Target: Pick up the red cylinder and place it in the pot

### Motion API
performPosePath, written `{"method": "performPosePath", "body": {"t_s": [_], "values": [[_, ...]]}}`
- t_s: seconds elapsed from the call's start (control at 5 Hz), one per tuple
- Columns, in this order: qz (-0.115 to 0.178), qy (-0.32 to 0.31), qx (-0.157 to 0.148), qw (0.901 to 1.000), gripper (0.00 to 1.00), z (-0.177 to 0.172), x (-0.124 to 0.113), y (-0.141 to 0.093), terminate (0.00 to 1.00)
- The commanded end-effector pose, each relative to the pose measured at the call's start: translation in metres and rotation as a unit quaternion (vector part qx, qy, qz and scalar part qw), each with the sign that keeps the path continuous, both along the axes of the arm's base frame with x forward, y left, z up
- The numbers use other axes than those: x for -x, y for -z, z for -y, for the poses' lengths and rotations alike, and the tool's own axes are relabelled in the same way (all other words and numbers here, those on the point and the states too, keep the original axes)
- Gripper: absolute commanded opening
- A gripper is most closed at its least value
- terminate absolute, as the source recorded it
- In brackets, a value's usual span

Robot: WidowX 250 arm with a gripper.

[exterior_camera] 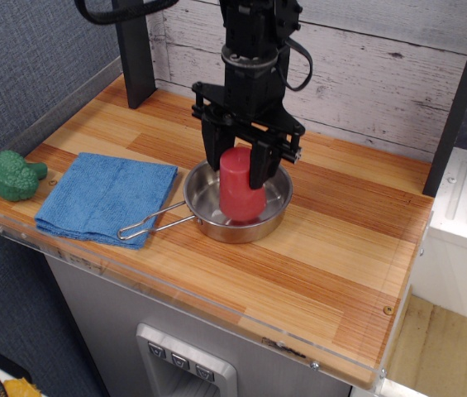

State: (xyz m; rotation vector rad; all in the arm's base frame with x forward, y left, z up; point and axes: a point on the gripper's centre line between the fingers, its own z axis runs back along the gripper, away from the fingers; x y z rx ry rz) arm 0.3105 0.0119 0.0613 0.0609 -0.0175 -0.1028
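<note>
The red cylinder (242, 192) stands upright inside the pot (213, 222), a shallow shiny steel pan with a wire loop handle pointing left toward the front. Its base is at or just above the pan floor. My black gripper (237, 173) comes straight down from above. Its two fingers (213, 159) clasp the upper part of the cylinder on both sides, so it is shut on the cylinder. The arm hides the back rim of the pan.
A folded blue cloth (106, 196) lies left of the pan, under the handle tip. A green broccoli toy (16, 174) sits at the far left edge. A dark post (136, 50) stands at the back left. A low clear wall rims the wooden counter (332, 256).
</note>
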Motion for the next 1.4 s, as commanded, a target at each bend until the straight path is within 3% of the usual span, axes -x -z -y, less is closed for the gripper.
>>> {"method": "performPosePath", "body": {"t_s": [0.0,0.2,0.6,1.2], "values": [[0.005,0.002,0.004,1.0000,1.00,-0.001,0.005,-0.013,0.00],[-0.002,-0.002,0.008,1.0000,1.00,-0.003,0.006,-0.016,0.00],[0.025,0.004,0.014,0.9996,1.00,0.004,-0.001,-0.038,0.00],[0.047,0.073,0.022,0.9960,1.00,0.053,-0.030,-0.065,0.00]]}}
